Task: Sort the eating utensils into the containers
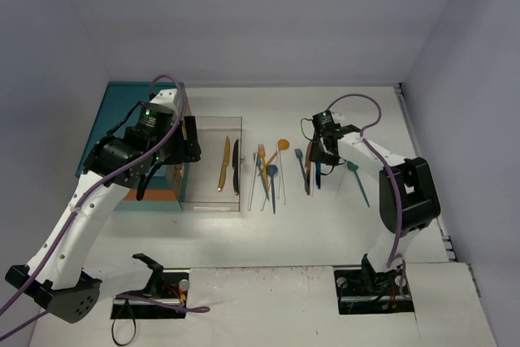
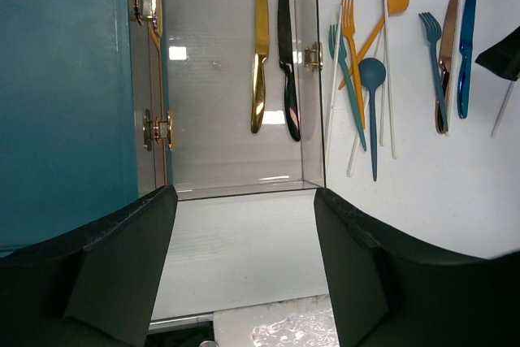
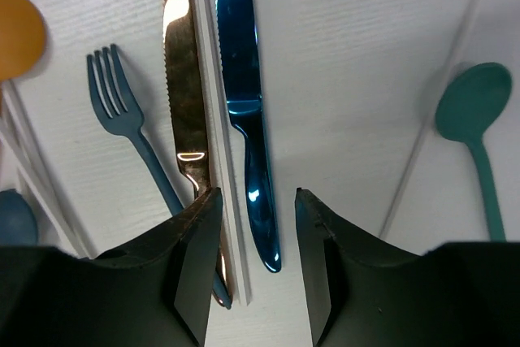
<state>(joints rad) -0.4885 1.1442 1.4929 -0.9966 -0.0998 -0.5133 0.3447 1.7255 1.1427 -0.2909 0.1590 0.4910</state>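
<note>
Right hand point(image 3: 255, 225) over blue knife point(image 3: 180, 79) handle

A white table point(image 1: 325, 233) with a faint ribbed grain lies under the left gripper point(image 1: 192, 142) and the right gripper point(image 1: 318, 162). Beyond both rises a plain pale grey back wall point(image 1: 260, 14). One side wall point(image 1: 41, 79) stands outward of the left gripper. Another side wall point(image 1: 475, 79) stands outward of the right gripper, past a dark strip point(image 1: 445, 237) along the table's edge.

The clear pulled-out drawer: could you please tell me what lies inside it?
A shiny gold knife and a glossy black knife lie side by side on the clear drawer floor; nothing there looks covered.
</note>
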